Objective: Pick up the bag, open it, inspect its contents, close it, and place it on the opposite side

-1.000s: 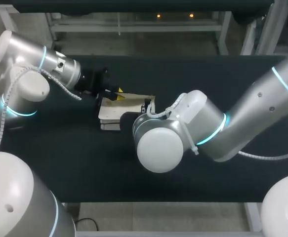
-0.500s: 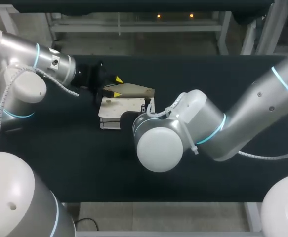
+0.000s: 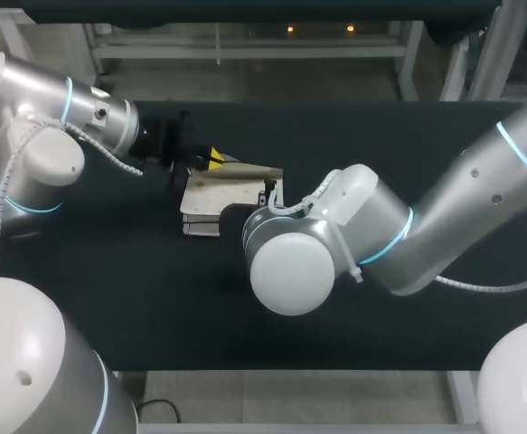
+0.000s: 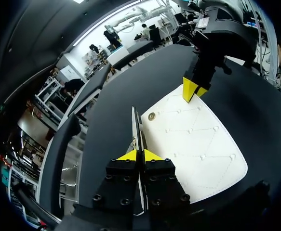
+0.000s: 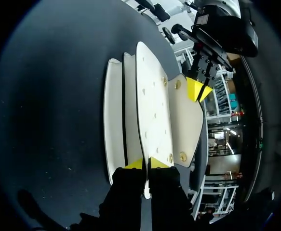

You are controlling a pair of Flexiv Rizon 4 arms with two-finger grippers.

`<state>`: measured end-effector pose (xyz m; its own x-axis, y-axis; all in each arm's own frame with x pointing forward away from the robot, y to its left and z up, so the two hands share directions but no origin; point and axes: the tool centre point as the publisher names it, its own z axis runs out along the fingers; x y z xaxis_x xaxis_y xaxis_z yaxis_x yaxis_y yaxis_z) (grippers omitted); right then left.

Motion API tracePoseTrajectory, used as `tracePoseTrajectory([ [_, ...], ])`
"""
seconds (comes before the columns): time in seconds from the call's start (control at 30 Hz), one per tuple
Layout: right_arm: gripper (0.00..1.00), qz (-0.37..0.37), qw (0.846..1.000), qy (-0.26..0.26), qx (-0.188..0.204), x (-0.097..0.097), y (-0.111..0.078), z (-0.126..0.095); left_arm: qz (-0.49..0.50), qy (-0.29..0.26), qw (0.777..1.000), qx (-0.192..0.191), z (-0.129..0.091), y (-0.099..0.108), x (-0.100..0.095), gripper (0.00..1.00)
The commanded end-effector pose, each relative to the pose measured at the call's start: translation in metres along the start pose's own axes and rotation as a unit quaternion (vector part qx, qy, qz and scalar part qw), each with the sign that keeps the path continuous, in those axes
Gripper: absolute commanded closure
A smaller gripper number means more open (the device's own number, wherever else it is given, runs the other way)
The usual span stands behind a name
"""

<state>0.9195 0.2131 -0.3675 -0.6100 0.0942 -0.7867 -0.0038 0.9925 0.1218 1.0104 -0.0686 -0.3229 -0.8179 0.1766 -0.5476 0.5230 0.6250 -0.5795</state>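
Left end effector [image 4: 139,155]: yellow tips pressed together on the thin edge of the flap [image 4: 136,129], which runs edge-on straight out from between the fingers. The flap is lifted off the body of the bag [image 4: 198,144].

Right end effector [image 5: 147,163]: tips pinched on the edge of one white quilted panel of the bag, which runs straight ahead of the fingers.

Surroundings: dark counter [image 3: 381,136] under and around the bag. No other loose object shows near either end effector. In the head view the right arm's [image 3: 335,235] thick elbow joint sits just near of the bag and covers its near-right corner and most of the right end effector.

Bag position: left of the counter's middle, toward the far half, lying flat. The left end effector holds it at the far-left side and the right end effector at the right edge, so the two face each other across it.

View differences:
- Left wrist view: the quilted top face and one round brass-coloured snap stud [image 4: 152,116] near the flap's hinge line, with the right end effector's tips at the bag's opposite edge.
- Right wrist view: the bag from the side as several stacked white layers, the flap folded out to one side with studs on it, and the left end effector's tips at the flap's outer edge.
- Head view: shows only the overall layout. How the right pair of fingers stands cannot be told from it.
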Motion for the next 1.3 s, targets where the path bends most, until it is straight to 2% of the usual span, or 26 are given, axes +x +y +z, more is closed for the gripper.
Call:
tracePoseTrajectory([
  [0.03, 1.00, 0.000, 0.999, -0.027, -0.017, 0.004, -0.003, 0.002, 0.004, -0.016, 1.000, 0.005, -0.001, -0.002, 0.020, 1.00],
  [0.13, 1.00, 0.000, 0.999, -0.027, -0.017, 0.004, -0.003, 0.002, 0.006, -0.022, 1.000, 0.003, -0.002, -0.003, 0.028, 1.00],
  [0.83, 1.00, 0.000, 0.999, -0.027, -0.017, 0.004, -0.003, 0.002, 0.018, -0.026, 0.999, 0.007, -0.003, -0.003, 0.030, 1.00],
  [1.03, 1.00, 0.000, 0.999, -0.027, -0.017, 0.004, -0.003, 0.002, 0.044, -0.045, 0.998, 0.021, -0.006, -0.005, 0.044, 1.00],
  [1.3, 1.00, 0.000, 0.999, -0.027, -0.017, 0.004, -0.003, 0.002, 0.068, -0.054, 0.996, 0.017, 0.000, -0.005, 0.060, 1.00],
])
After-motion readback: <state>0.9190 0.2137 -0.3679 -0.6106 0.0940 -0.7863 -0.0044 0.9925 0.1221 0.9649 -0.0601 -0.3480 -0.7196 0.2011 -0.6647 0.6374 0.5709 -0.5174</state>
